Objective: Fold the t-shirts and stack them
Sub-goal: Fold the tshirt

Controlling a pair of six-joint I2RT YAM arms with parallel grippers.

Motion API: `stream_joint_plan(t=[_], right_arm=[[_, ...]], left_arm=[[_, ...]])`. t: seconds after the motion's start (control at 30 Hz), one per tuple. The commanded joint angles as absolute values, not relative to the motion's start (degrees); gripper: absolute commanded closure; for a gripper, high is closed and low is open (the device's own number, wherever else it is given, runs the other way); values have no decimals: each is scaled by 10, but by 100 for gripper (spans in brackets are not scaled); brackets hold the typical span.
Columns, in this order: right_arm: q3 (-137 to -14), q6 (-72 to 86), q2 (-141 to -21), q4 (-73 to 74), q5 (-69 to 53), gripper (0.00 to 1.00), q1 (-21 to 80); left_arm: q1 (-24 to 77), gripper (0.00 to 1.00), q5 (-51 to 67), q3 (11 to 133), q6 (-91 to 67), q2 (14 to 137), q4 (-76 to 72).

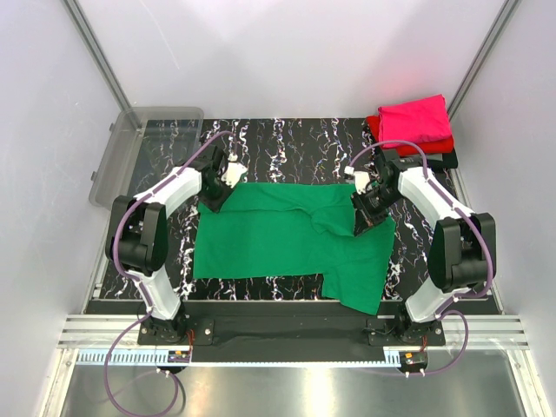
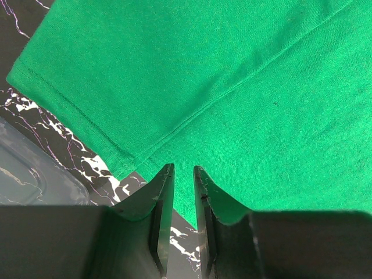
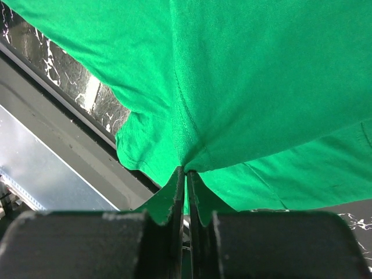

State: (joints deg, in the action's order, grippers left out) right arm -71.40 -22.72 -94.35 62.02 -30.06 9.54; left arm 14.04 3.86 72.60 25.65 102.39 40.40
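Arm bases sat at 6 o'clock in the top view, with both arms reaching up over the table (image 1: 287,143). A green shirt (image 1: 287,239) lay spread across the middle, one rumpled flap hanging toward 5 o'clock. The left end effector (image 1: 217,195) was at the shirt's 10 o'clock corner and the right end effector (image 1: 363,217) at its 3 o'clock edge. At 1 o'clock, well apart from the green one, a folded pink shirt (image 1: 415,119) lay on a red shirt (image 1: 434,146), with a black shirt (image 1: 445,160) showing beneath. A clear bin (image 1: 130,148) stood at 10 o'clock, on the table.

Dark fingers filled the bottom of the left wrist view. The left end effector (image 2: 183,171) was a narrow slit apart and gripped nothing; the green shirt (image 2: 203,87) lay flat beneath it, its hemmed edge running toward 7 o'clock. Marbled table (image 2: 75,157) and a bin corner (image 2: 23,174) showed at 8 o'clock.

Close fingers again filled the bottom of the right wrist view. The right end effector (image 3: 186,171) was pressed together on a pinch of the green shirt (image 3: 261,87), whose folds fanned out from the tips toward 12 o'clock. The table (image 3: 35,40) edge showed at 10 o'clock.
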Motion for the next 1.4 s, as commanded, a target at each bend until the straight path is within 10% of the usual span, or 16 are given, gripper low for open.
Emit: stream_joint_plan(t=[0.0,0.97,1.07,1.1,1.37], right_arm=[[-720,-232,-912,637,-320,91,101],[-731,-260,-965,627,-320,100,101],[-672,-282,-995,650,-272,68,100],[-672,-280,-996,641,-264,1,97],[-741,-291,-897,573,-229,0,111]], left_arm=[[142,75,38,732,264,1000,392],[142,75,25,695,272,967,390],[142,75,22,700,272,968,390],[142,74,22,701,269,969,390],[142,74,18,703,271,969,393]])
